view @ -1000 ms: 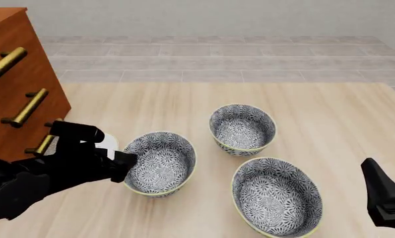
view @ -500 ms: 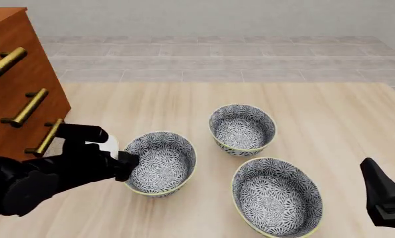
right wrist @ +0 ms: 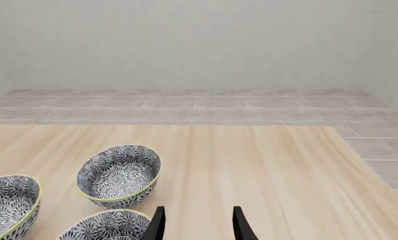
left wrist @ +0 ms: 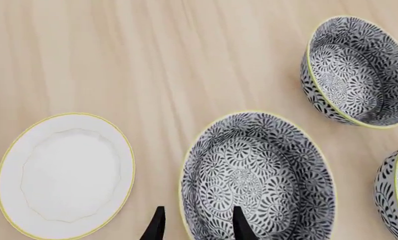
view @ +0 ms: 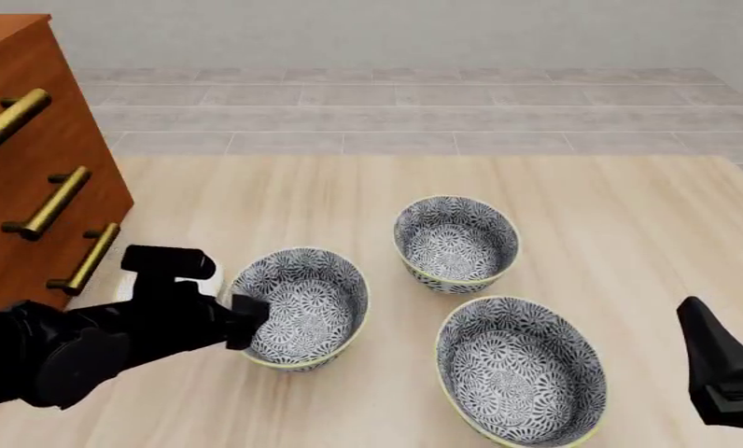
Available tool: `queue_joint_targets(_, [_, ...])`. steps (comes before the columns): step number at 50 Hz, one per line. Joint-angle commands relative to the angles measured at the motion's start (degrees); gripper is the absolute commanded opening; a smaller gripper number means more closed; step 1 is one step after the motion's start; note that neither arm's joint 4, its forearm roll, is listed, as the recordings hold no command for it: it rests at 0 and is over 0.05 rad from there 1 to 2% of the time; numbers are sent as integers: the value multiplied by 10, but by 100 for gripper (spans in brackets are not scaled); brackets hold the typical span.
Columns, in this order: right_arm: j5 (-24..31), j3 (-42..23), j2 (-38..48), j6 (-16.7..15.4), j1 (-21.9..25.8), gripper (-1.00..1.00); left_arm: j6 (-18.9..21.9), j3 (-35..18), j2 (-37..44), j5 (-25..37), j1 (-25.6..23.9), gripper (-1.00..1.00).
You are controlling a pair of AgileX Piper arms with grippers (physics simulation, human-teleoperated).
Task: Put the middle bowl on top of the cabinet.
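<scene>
Three floral bowls stand on the table. The middle bowl [view: 303, 303] [left wrist: 259, 175] is the left one, medium in size. My left gripper [view: 249, 313] [left wrist: 197, 229] is open at its left rim, one finger outside the wall and one inside, not closed on it. The cabinet [view: 35, 140], reddish-brown with brass handles, rises at the far left, its top mostly out of frame. Low at the right edge, my right gripper [view: 721, 373] [right wrist: 197, 227] is open and holds nothing.
A smaller floral bowl [view: 456, 243] [right wrist: 119, 175] sits farther back, and a larger one [view: 519, 371] near the front. A plain white dish [left wrist: 65, 175] lies just left of the middle bowl, mostly hidden under my left arm in the front view.
My left arm has slid a little right and toward the camera, bringing its fingers lower at the middle bowl's rim. The bowls and the right arm have not moved.
</scene>
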Motion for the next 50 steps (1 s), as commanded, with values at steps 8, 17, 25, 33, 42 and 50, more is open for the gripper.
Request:
queue_joint_targets(8, [2, 0, -1, 1, 1, 100, 2, 4, 39, -30, -7, 100])
queue_joint_targets(17, [4, 0, -3, 1, 0, 100, -3, 7, 51, -41, -12, 100])
queue_joint_targets(25, [2, 0, 0, 1, 1, 100, -6, 8, 52, -43, -13, 100])
queue_joint_targets(33, [-1, 0, 3, 0, 1, 100, -9, 9, 50, -43, -15, 100])
queue_joint_targets(42, [-6, 0, 10, 0, 1, 100, -9, 10, 41, -40, -15, -100])
queue_joint_targets(50, [-10, 0, 14, 1, 1, 100, -9, 10, 32, -35, -9, -100])
